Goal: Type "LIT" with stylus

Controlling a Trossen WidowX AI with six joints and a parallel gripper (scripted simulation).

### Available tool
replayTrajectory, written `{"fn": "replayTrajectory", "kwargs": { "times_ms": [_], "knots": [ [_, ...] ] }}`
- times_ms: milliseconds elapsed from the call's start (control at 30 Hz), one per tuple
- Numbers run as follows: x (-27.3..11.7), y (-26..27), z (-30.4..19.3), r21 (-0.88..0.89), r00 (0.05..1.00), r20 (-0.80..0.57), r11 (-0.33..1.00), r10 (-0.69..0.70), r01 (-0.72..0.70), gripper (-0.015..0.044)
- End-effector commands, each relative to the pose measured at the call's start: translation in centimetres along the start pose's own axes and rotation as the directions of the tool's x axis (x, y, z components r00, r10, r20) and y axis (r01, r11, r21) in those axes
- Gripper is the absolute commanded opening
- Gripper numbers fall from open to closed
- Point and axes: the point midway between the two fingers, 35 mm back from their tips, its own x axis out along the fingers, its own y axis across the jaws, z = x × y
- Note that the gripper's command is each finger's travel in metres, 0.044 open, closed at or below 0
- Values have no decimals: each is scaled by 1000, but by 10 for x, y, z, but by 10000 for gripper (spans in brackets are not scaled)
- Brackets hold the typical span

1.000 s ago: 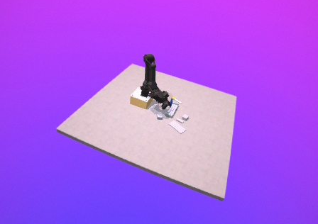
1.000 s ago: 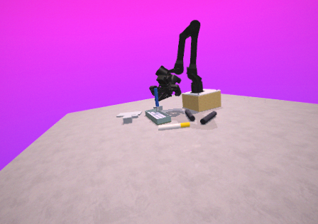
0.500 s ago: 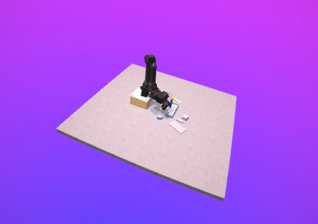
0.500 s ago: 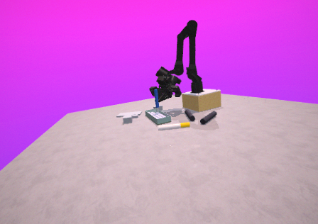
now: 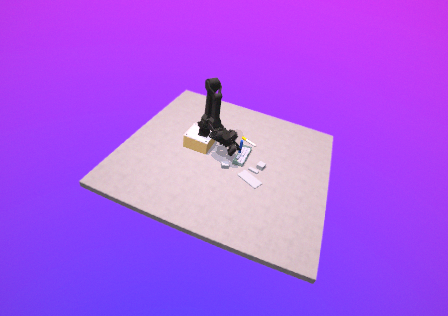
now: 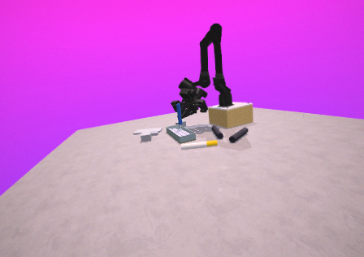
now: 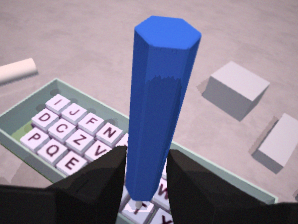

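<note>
Gripping blue stylus, tip at T key

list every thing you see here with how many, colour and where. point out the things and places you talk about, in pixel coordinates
stylus (image 5: 241, 146) (image 6: 179, 114) (image 7: 159, 105): one, blue, upright in the gripper, over the keyboard
keyboard (image 5: 235, 163) (image 6: 186, 138) (image 7: 222, 170): one, green-grey tray, pale lettered keys, on the desk
marker (image 5: 251, 142) (image 6: 199, 145): one, white and yellow, beside the keyboard
dark cylinders (image 6: 238, 135): two, between marker and base box
pale blocks and slabs (image 5: 249, 179) (image 6: 145, 138) (image 7: 235, 92): several, grey-white, around the keyboard
base box (image 5: 196, 143) (image 6: 230, 117): one, tan, white top, under the arm
desk (image 5: 165, 190) (image 6: 183, 195) (image 7: 100, 30): one, pinkish grey
arm (image 5: 213, 107) (image 6: 218, 57): one, black, on the base box
gripper (image 5: 237, 151) (image 6: 179, 111) (image 7: 146, 157): one, black, at the arm's end
</note>
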Motion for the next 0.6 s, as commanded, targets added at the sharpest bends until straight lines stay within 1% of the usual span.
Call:
{"fn": "replayTrajectory", "kwargs": {
  "times_ms": [0,567],
  "knots": [
    [1,1,-3,9,1000,-3,1000,2,-2,81],
    [-1,0,1,8,1000,-3,1000,2,-2,81]
  ]
}}
